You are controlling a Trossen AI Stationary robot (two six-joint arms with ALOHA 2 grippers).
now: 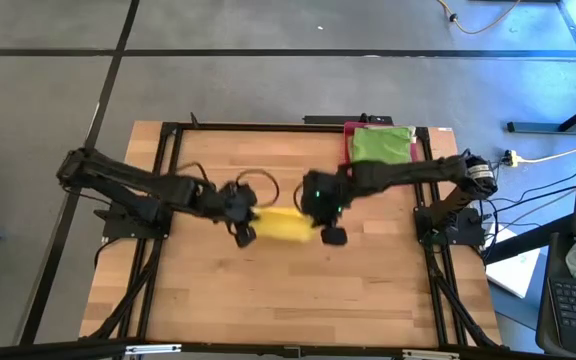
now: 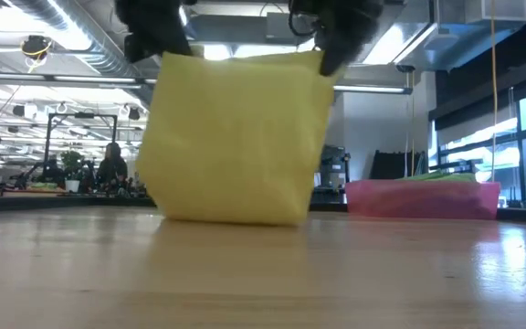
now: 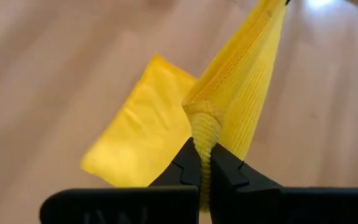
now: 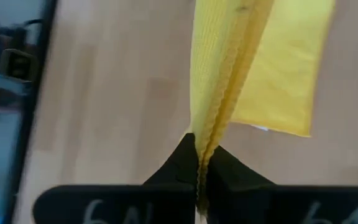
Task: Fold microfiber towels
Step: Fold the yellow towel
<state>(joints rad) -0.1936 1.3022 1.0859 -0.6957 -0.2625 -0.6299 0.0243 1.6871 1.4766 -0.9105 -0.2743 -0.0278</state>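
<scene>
A wooden tabletop (image 1: 298, 290) framed in black rails stands on a grey floor; the low view looks past it into a workshop hall. Near the tabletop's centre, the left claw (image 1: 245, 222) and the right claw (image 1: 326, 228) each pinch an upper corner of a yellow microfiber towel (image 2: 236, 137), fingers pressed together on its doubled edge. The towel hangs between them, its lower fold touching the wood. At about one o'clock from it, a bright green towel (image 1: 381, 145) lies on a pink-red tray (image 2: 423, 199).

Yellow towel (image 2: 236, 137) doubled, hanging — green towel (image 1: 381, 145) flat.
</scene>
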